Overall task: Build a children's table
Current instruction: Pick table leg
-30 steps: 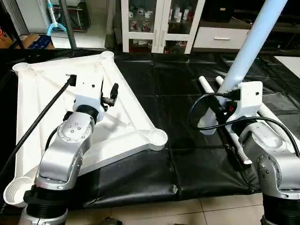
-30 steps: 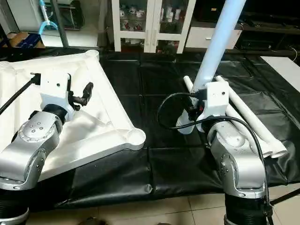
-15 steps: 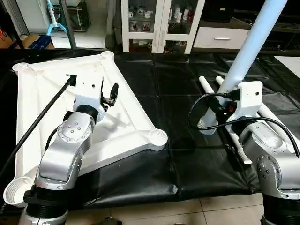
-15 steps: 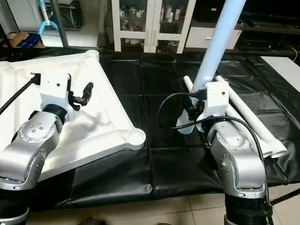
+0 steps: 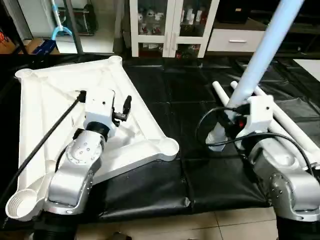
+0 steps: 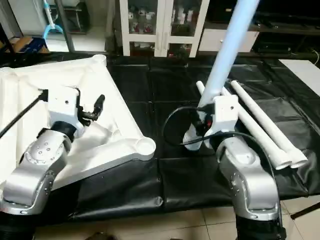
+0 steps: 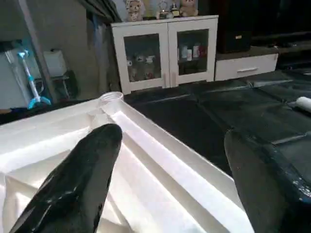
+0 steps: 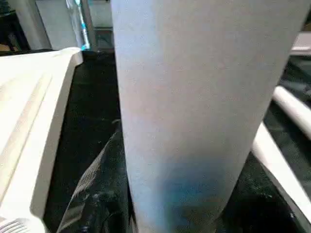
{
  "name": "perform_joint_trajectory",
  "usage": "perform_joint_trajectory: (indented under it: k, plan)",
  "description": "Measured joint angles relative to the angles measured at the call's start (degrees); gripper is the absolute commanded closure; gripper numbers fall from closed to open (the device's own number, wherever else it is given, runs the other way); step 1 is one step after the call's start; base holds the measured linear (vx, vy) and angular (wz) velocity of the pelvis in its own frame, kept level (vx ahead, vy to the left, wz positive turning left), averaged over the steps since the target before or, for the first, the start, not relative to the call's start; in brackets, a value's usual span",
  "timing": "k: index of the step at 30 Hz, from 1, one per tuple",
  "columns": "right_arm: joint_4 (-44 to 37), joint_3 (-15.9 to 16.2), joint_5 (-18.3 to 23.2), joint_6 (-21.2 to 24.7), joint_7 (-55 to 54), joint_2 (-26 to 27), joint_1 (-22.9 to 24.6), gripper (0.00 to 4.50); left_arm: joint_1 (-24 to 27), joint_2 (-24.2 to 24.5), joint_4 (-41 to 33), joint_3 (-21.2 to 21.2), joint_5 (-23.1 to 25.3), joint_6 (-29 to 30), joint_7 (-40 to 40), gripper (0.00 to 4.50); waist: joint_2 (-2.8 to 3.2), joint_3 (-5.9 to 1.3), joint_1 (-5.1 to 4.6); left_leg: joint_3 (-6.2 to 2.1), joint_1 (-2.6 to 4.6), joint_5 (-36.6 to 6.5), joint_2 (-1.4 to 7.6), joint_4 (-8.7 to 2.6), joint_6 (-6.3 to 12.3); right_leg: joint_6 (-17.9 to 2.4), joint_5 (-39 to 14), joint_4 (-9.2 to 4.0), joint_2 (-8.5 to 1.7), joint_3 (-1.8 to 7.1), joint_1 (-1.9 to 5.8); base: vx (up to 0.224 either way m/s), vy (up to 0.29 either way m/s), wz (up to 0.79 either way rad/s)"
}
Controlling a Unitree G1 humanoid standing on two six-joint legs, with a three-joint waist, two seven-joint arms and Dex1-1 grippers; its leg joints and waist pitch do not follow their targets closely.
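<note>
Tabletop [image 5: 60, 105]: underside up on the black cover [image 5: 175, 105], your landmark. Your left gripper [image 7: 165, 179] hangs above it, fingers spread, empty. Right of it, your right gripper [image 6: 204, 131] clamps one steeply raised leg [image 5: 262, 55]; spare legs [image 6: 260, 130] lie beyond.

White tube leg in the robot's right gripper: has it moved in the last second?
Yes, slightly: the lower end of the white tube leg has edged toward the near corner socket of the white plastic tabletop.
</note>
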Motion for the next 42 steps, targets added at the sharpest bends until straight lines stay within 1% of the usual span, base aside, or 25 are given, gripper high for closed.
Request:
perform_joint_trajectory:
  k: [3,4,6,7,10,11,12,14,16,17,19,21,26,27,28,32,34,36,37,38,40,42]
  plan:
    - [0.0,-0.44,0.49,0.26,0.12,0.08,-0.2,2.72,-0.16,0.23,0.79,0.11,-1.0,0.2,-2.91,0.73,0.23,0.02,0.11,0.0,0.0,0.0,-0.01,0.01,-0.01,0.03,0.03,0.0,0.0,0.01,0.0,0.0,0.0,0.0]
    - [0.0,-1.03,0.96,-0.19,0.4,0.09,-0.36,2.72,-0.25,0.79,1.01,-0.32,-1.68,0.5,-5.34,0.73,0.25,0.0,0.12,0.01,0.0,0.01,-0.01,0.0,-0.01,0.02,0.03,0.0,0.0,0.03,0.0,0.0,0.0,0.0]
    - [0.0,-2.2,1.95,-0.89,0.93,-0.08,-0.39,2.72,0.01,3.72,0.93,-2.42,-2.9,0.77,-10.41,0.73,0.25,0.0,0.15,0.0,0.0,0.01,-0.01,0.0,-0.01,0.03,0.03,0.0,0.0,0.01,-0.02,0.0,0.0,0.0]
    - [-0.01,-2.58,2.17,-1.38,1.29,-0.27,-0.4,2.72,1.1,5.96,0.27,-3.24,-4.31,0.23,-14.65,0.73,0.26,-0.01,0.12,0.01,0.0,0.01,-0.01,-0.01,-0.01,0.02,0.03,0.0,0.0,0.03,-0.03,0.0,0.0,0.0]
    - [0.0,-2.5,1.86,-3.32,3.18,-2.59,-0.38,2.72,3.47,9.57,-1.09,-3.92,-8.69,-1.84,-25.2,0.73,0.28,-0.01,0.03,0.02,-0.01,0.0,-0.01,-0.01,-0.01,-0.08,0.08,0.0,0.0,0.04,-0.07,0.0,0.0,0.0]
    - [-0.03,-2.35,1.78,-3.87,3.82,-3.28,-0.39,2.72,3.47,10.63,-1.15,-4.44,-9.46,-1.83,-27.33,0.73,0.28,-0.02,0.03,0.02,0.0,0.0,-0.01,-0.01,-0.01,-0.08,0.08,0.0,0.0,0.04,-0.07,0.0,0.0,0.0]
    - [-0.08,-2.3,1.77,-4.03,4.38,-3.6,-0.38,2.72,3.39,11.55,-1.21,-5.03,-9.62,-1.76,-29.0,0.73,0.28,-0.02,0.05,0.03,0.02,0.0,0.0,-0.02,-0.01,-0.08,0.08,0.01,0.0,0.04,-0.07,0.0,0.0,0.0]
    - [-0.16,-1.68,2.15,-4.01,6.34,-4.52,-0.27,2.72,3.14,15.68,-1.94,-7.91,-9.6,-0.82,-33.88,0.73,0.25,0.0,0.1,0.03,0.05,0.01,0.0,-0.03,-0.01,-0.07,0.08,0.03,0.0,0.03,-0.06,0.0,0.0,0.0]
    - [-0.36,-1.65,2.76,-4.0,8.77,-5.78,0.13,2.72,3.1,18.69,-2.3,-11.13,-8.45,-0.5,-37.88,0.73,0.26,-0.01,0.19,0.07,0.09,0.0,-0.01,-0.01,0.0,-0.01,0.04,0.04,-0.01,0.09,-0.03,0.0,0.0,0.0]
    - [-0.37,-1.43,2.79,-4.0,9.65,-6.5,0.31,2.72,3.1,19.71,-2.23,-12.68,-6.87,-0.69,-38.87,0.73,0.26,-0.01,0.17,0.08,0.1,0.0,-0.01,-0.01,-0.01,0.02,0.02,0.04,-0.01,0.1,-0.02,0.0,0.0,0.0]
    - [-0.39,-1.21,2.91,-3.9,10.98,-7.27,0.69,2.72,3.29,21.5,-1.42,-15.14,-4.22,-0.77,-40.41,0.73,0.26,-0.01,0.05,0.11,0.14,0.0,-0.01,-0.01,-0.01,0.07,0.0,0.04,-0.01,0.13,-0.03,0.0,0.0,0.0]
    - [-0.39,-1.15,3.67,-3.74,11.82,-7.27,1.0,2.72,3.52,22.9,-0.29,-16.63,-2.11,-1.37,-41.23,0.73,0.26,-0.01,-0.01,0.11,0.21,0.0,-0.01,-0.02,-0.01,0.08,-0.01,0.09,-0.01,0.12,-0.02,0.0,0.0,0.0]
    - [-0.39,-1.14,5.38,-3.69,13.63,-7.72,2.6,2.72,3.46,23.14,3.07,-16.97,1.18,-2.72,-41.68,0.73,0.25,-0.01,0.03,0.11,0.34,0.0,0.0,-0.02,-0.01,0.07,0.0,0.12,-0.01,0.13,0.04,0.0,0.0,0.0]
    - [-0.39,-1.14,5.55,-3.62,13.7,-7.72,2.7,2.72,3.46,23.31,3.27,-16.97,1.17,-2.65,-41.81,0.91,0.25,-0.01,0.0,0.11,0.34,0.0,0.0,-0.02,-0.01,0.07,0.0,0.12,-0.01,0.13,0.03,0.0,0.0,0.0]
    - [-0.39,-1.14,5.96,-3.62,13.78,-7.72,2.69,2.72,3.44,23.57,3.36,-16.97,1.15,-2.5,-42.0,0.91,0.25,-0.01,-0.04,0.11,0.36,0.0,0.0,-0.02,-0.01,0.06,0.0,0.12,-0.01,0.13,0.03,0.0,0.0,0.0]
    - [-0.3,-1.17,6.43,-3.62,13.67,-7.51,2.67,2.72,3.37,24.67,3.43,-17.19,1.19,-2.18,-42.1,1.28,0.25,-0.01,-0.01,0.1,0.43,0.0,0.0,-0.03,-0.01,0.04,0.01,0.13,-0.01,0.12,0.03,0.0,0.0,0.0]
    - [-0.25,-1.16,6.38,-3.62,13.41,-7.1,2.64,2.72,3.39,24.29,3.55,-17.12,1.19,-2.19,-41.56,1.44,0.26,-0.01,0.03,0.1,0.43,0.0,0.0,-0.03,-0.01,0.04,0.02,0.13,-0.01,0.12,0.03,0.0,0.0,0.0]
    - [-0.26,-1.15,6.38,-3.62,12.65,-6.65,2.53,2.72,3.48,22.89,3.63,-16.18,1.11,-2.2,-41.04,1.65,0.26,-0.01,0.04,0.11,0.42,0.0,0.0,-0.02,-0.01,0.04,0.02,0.13,-0.01,0.13,0.03,0.0,0.0,0.0]
    - [-0.26,-1.16,6.38,-3.62,12.29,-6.46,2.45,2.72,3.5,22.18,3.62,-15.83,1.06,-2.2,-40.73,1.65,0.25,-0.01,0.04,0.12,0.43,0.0,0.0,-0.02,-0.01,0.02,0.03,0.13,-0.01,0.13,0.04,0.0,0.0,0.0]
    - [-0.26,-1.16,6.43,-3.62,12.24,-6.43,2.39,2.72,3.58,21.92,3.62,-15.61,1.03,-2.13,-40.59,1.82,0.25,-0.01,0.01,0.12,0.43,0.0,0.0,-0.02,-0.01,0.02,0.03,0.13,-0.01,0.14,0.03,0.0,0.0,0.0]
    - [-0.27,-1.16,6.52,-3.61,12.02,-6.42,2.39,2.72,3.71,21.79,3.61,-15.4,1.05,-1.83,-40.55,2.06,0.25,-0.01,-0.02,0.11,0.43,0.0,0.0,-0.03,-0.01,0.02,0.03,0.13,-0.01,0.13,0.02,0.0,0.0,0.0]
    - [-0.27,-1.16,6.55,-3.62,11.9,-6.44,2.39,2.72,3.82,22.07,3.57,-15.6,1.2,-1.71,-40.98,2.16,0.25,-0.01,-0.03,0.11,0.43,0.0,0.0,-0.05,-0.01,0.03,0.02,0.13,-0.01,0.13,0.01,0.0,0.0,0.0]
